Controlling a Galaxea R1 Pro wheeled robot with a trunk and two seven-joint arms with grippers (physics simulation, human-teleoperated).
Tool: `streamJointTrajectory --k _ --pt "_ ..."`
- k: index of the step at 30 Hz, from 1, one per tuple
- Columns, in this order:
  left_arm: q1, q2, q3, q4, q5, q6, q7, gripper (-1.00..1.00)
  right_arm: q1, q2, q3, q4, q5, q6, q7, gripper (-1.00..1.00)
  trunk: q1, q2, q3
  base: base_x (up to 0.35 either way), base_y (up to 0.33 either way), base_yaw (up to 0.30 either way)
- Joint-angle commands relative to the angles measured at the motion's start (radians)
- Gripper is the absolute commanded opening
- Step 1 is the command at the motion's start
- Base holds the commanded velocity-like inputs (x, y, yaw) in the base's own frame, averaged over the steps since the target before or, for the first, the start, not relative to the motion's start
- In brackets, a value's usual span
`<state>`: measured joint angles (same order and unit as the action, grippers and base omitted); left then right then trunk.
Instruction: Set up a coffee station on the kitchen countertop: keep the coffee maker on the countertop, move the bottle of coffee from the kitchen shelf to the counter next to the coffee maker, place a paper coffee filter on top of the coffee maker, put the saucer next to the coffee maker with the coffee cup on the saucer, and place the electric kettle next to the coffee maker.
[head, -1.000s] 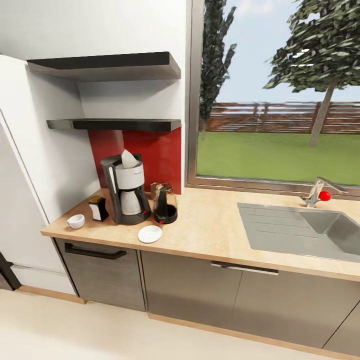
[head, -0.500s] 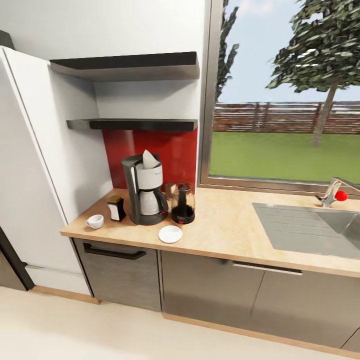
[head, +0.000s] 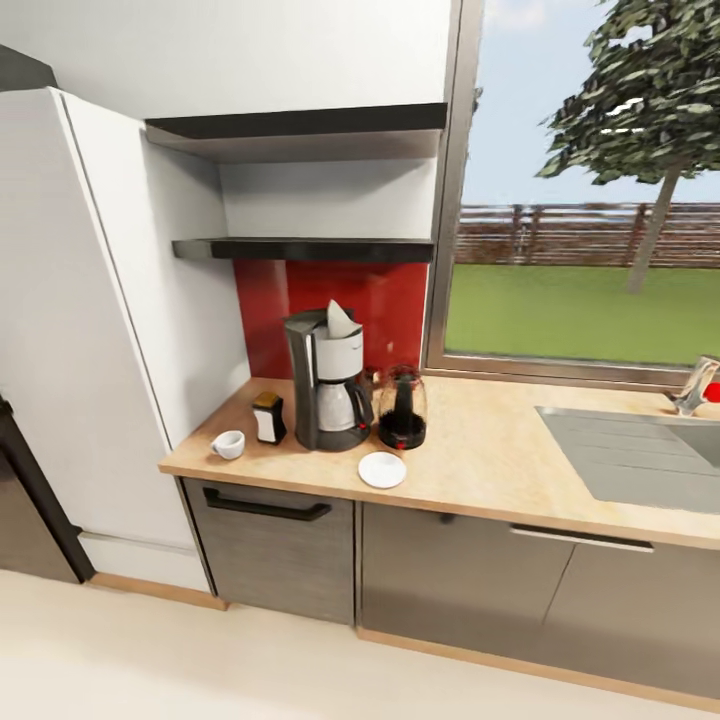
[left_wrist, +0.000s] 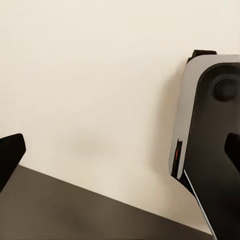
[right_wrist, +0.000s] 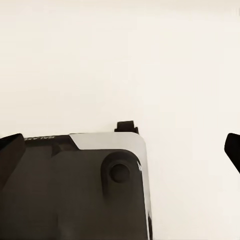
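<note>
Tap (head: 700, 385) cut off, perhaps red-handled

Around one coffee maker (head: 330, 385) on the single countertop (head: 480, 460) stand one electric kettle (head: 402, 408), one bottle of coffee (head: 268, 417), one coffee cup (head: 229, 444) and one saucer (head: 382, 470). One paper filter (head: 340, 320) sits atop the coffee maker. Above it hang two black shelves (head: 300, 250).
</note>
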<state>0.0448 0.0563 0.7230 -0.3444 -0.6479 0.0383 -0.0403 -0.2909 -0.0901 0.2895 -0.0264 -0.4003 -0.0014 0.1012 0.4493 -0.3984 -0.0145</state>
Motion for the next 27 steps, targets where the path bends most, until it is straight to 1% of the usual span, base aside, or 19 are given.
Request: streamJointTrajectory --k 1,13,22,27 --pt "0.000 -0.001 0.006 -0.002 -0.007 0.003 -0.004 1.00 -0.001 0.000 0.008 0.000 -0.010 0.000 0.003 1.00 0.001 -0.002 -0.002 0.085 0.340 0.000" --pt "0.000 -0.001 0.006 -0.002 -0.007 0.003 -0.004 1.00 -0.001 -0.002 0.008 0.000 -0.010 0.000 0.003 1.00 0.001 -0.002 -0.002 0.129 0.338 -0.010" --pt "0.000 0.000 0.006 -0.002 -0.007 0.003 -0.004 1.00 -0.001 -0.002 0.008 -0.001 -0.012 0.000 0.004 1.00 0.001 -0.002 -0.002 0.184 0.309 -0.223" --pt "0.000 0.000 0.006 -0.002 -0.014 0.003 -0.004 1.00 -0.001 0.001 0.008 -0.001 -0.011 0.000 0.004 1.00 0.001 -0.002 -0.002 0.222 0.273 -0.262"
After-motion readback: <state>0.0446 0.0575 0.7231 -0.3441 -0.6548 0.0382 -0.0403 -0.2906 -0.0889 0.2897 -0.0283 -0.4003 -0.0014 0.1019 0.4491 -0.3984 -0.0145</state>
